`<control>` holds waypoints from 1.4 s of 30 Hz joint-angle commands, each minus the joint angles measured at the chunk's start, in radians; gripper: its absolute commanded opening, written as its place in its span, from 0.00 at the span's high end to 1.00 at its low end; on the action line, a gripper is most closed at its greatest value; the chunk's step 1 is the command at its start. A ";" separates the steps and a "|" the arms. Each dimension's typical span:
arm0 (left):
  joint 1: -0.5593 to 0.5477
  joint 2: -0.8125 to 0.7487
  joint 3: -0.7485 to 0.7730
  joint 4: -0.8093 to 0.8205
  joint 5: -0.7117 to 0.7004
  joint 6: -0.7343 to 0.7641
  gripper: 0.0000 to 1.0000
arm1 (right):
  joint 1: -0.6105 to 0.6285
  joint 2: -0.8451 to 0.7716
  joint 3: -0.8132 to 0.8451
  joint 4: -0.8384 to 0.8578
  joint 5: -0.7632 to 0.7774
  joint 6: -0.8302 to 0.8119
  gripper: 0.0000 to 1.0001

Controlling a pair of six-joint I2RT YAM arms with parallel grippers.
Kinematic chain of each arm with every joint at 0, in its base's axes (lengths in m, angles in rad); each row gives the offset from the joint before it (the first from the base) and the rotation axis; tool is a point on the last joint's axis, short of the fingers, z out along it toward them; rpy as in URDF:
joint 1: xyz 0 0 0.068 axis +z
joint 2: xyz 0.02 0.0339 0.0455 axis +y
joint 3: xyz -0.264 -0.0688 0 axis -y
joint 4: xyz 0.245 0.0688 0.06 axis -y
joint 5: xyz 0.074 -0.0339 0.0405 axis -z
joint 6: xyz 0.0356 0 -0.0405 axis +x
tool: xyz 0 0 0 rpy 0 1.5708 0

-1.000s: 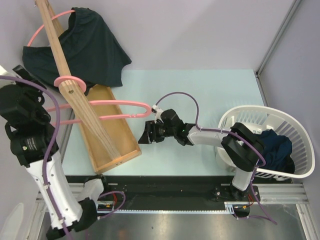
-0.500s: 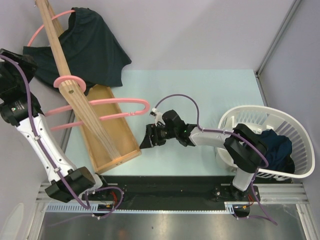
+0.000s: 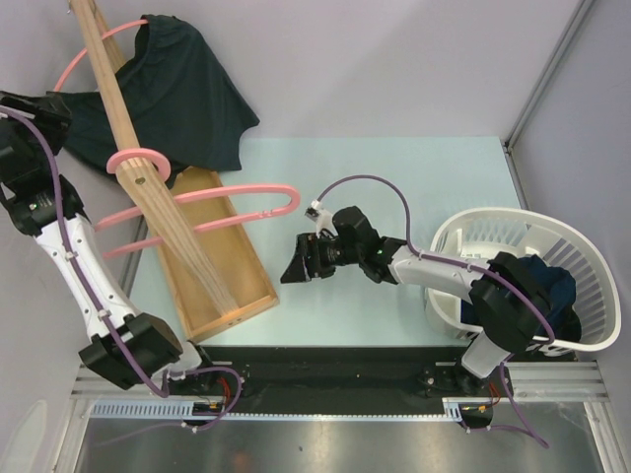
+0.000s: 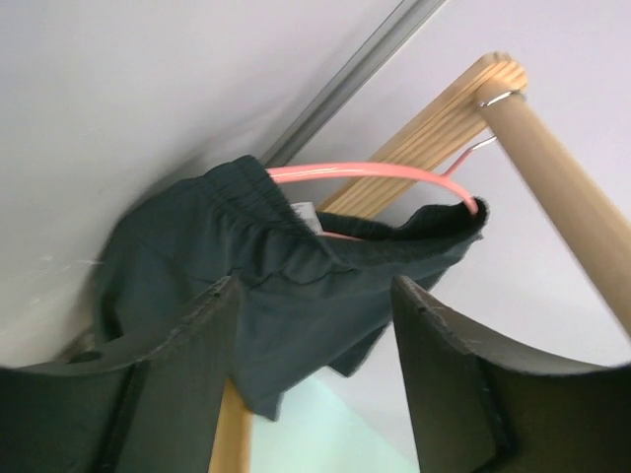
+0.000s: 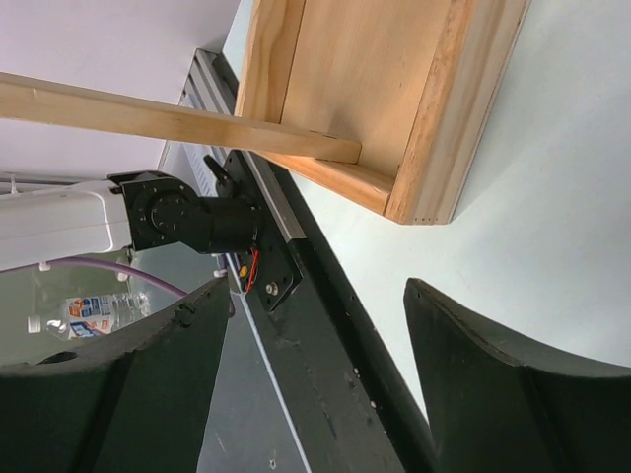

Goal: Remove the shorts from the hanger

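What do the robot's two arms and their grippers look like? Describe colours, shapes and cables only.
The left arm and right arm share white tubular links, bulky black joints and a thin purple cable looping alongside. The left gripper and right gripper each have two broad matte-black fingers.

Pale lilac back wall (image 3: 394,59) up top, plain and matte. It met the right wall (image 3: 596,148) at a corner, where a grey metal strip (image 3: 549,71) ran slanting down. Below sat the table (image 3: 414,187), its top a pale mint, smooth and bare in the middle. At the near edge ran a black rail (image 3: 335,363) on silver frame bars (image 3: 552,376), then a brushed steel plate (image 3: 325,443) with a dull sheen. Past the table edge, in the right wrist view, a labelled plastic bottle (image 5: 94,307) lay on grey. The light was soft and even.
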 commanded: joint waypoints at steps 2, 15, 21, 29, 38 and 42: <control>0.026 -0.103 -0.037 -0.046 0.031 0.229 0.27 | 0.001 -0.010 0.000 0.031 -0.010 0.021 0.23; 0.025 -0.152 -0.187 -0.062 0.107 0.294 0.28 | 0.033 0.013 0.002 0.161 -0.061 -0.056 0.11; 0.023 -0.143 -0.161 -0.152 0.100 0.316 0.28 | 0.058 0.124 0.005 0.314 -0.022 0.039 0.09; 0.018 -0.193 -0.260 -0.108 0.137 0.271 0.29 | 0.086 0.220 0.014 0.403 0.013 0.096 0.23; 0.018 -0.221 -0.240 -0.119 0.127 0.265 0.29 | 0.142 0.382 0.114 0.509 0.105 0.147 0.85; 0.018 -0.225 -0.224 -0.134 0.134 0.242 0.29 | 0.171 0.447 0.196 0.419 0.210 0.092 1.00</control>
